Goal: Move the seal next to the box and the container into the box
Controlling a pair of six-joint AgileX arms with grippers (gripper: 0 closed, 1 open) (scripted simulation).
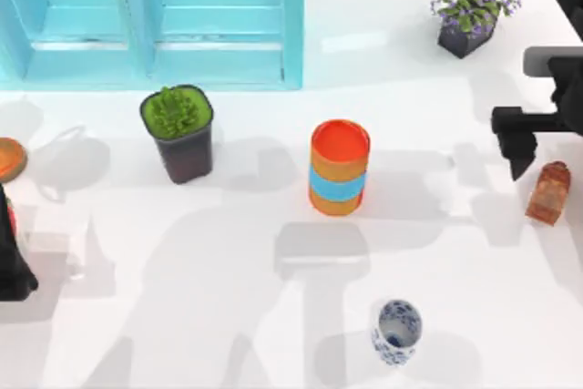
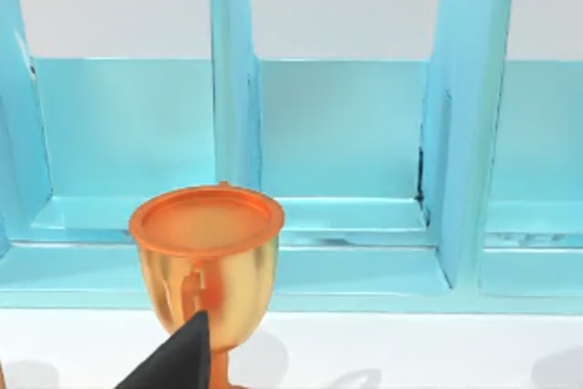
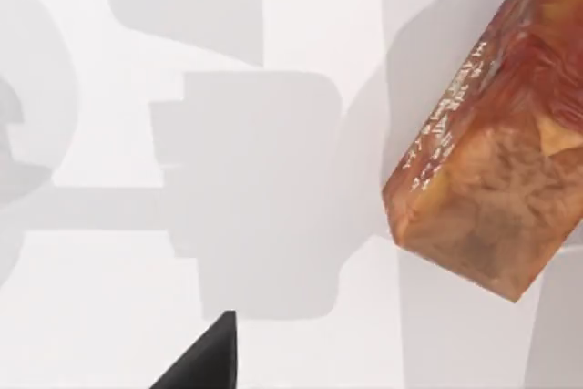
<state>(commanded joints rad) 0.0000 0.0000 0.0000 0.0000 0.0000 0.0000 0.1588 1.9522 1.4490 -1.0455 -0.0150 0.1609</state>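
The seal [image 1: 548,192], a reddish-brown mottled block, lies on the white table at the far right; the right wrist view shows its glossy side up close [image 3: 496,161]. My right gripper [image 1: 521,157] hovers just left of and behind the seal, apart from it. The container [image 1: 397,332], a small white jar with blue pattern, stands upright near the front edge, right of centre. The light blue box [image 1: 150,20] with open compartments stands at the back left and also faces the left wrist camera [image 2: 346,252]. My left gripper [image 1: 9,225] is parked at the left edge.
An orange cylinder with a blue band [image 1: 339,168] stands mid-table. A dark pot with a green plant [image 1: 178,134] sits in front of the box. A purple-flowered plant [image 1: 472,11] is at the back right. An orange goblet [image 1: 9,159] [image 2: 205,252] stands at the far left.
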